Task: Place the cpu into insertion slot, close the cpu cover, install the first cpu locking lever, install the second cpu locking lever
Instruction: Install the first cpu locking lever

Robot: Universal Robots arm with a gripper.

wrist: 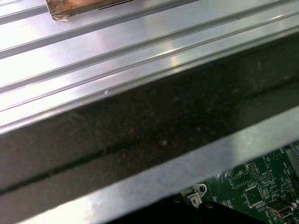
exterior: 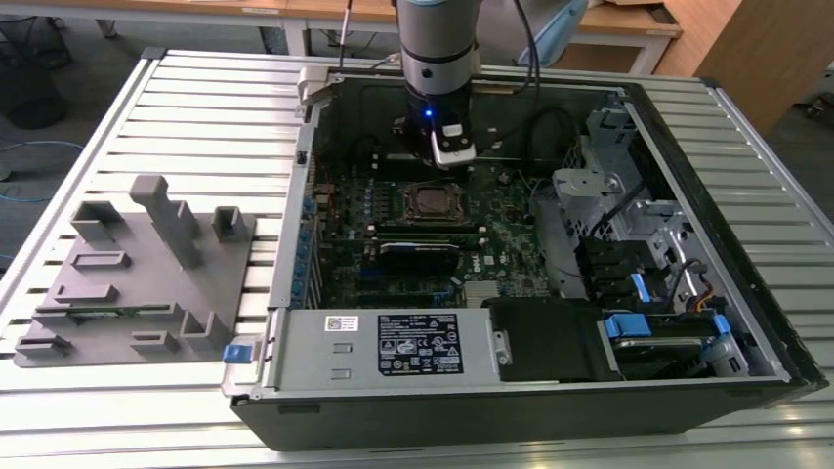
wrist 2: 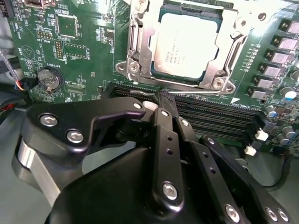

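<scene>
Tabletop: a slatted aluminium tabletop (exterior: 195,107) with wooden desks behind it. An open computer case (exterior: 280,293) lies on it. A grey moulded fixture (exterior: 131,264) sits beside the case, toward the exterior view's left.
Arm, exterior view: the arm (exterior: 437,39) comes straight down into the case. Its tool (exterior: 450,151) hangs just above the green circuit board (exterior: 502,210), close to the insertion slot (exterior: 431,202).
Cpu, second wrist view: the cpu (wrist 2: 187,44) lies flat in the insertion slot. Its silver top shows through the window of the cpu cover (wrist 2: 231,42), which lies down over its edges.
Tool, second wrist view: the fingers (wrist 2: 161,126) are drawn narrow together with nothing seen between them. Their tips are over the long black memory slots (wrist 2: 219,116), just beside the socket's rim and apart from the cpu.
Board, second wrist view: a coin battery (wrist 2: 49,79) sits well to one side of the socket.
First wrist view: tabletop slats, then the dark case wall (wrist: 154,121), then a corner of the green board.
</scene>
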